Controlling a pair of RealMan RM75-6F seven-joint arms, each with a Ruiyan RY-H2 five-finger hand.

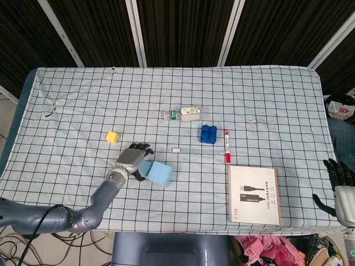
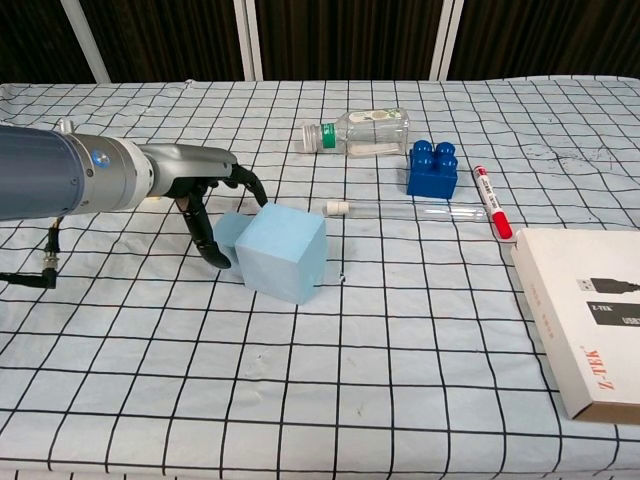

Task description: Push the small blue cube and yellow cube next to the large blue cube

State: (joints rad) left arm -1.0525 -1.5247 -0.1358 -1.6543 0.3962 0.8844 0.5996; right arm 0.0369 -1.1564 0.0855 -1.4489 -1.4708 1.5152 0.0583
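Nearest the chest camera, a white boxed cable pack [image 2: 585, 320] sits at the table's front right edge on the checked cloth [image 2: 400, 380]. Left of centre, the robot's left hand [image 2: 205, 205] rests against a small blue cube [image 2: 232, 235], fingers [image 2: 208, 245] beyond its far side and thumb at its near side, without closing around it. That cube touches the large blue cube [image 2: 284, 252], which stands just to its right. From the head view, the yellow cube [image 1: 112, 137] lies apart, up and to the left of the hand. Further back, a clear bottle [image 2: 358, 132] lies on its side near a dark blue toy brick [image 2: 432, 168]; a red-capped marker [image 2: 491, 200] and a clear tube [image 2: 400, 210] lie beside the brick. At the head view's lower right edge, off the table, the right hand [image 1: 335, 185] hangs holding nothing, fingers apart.
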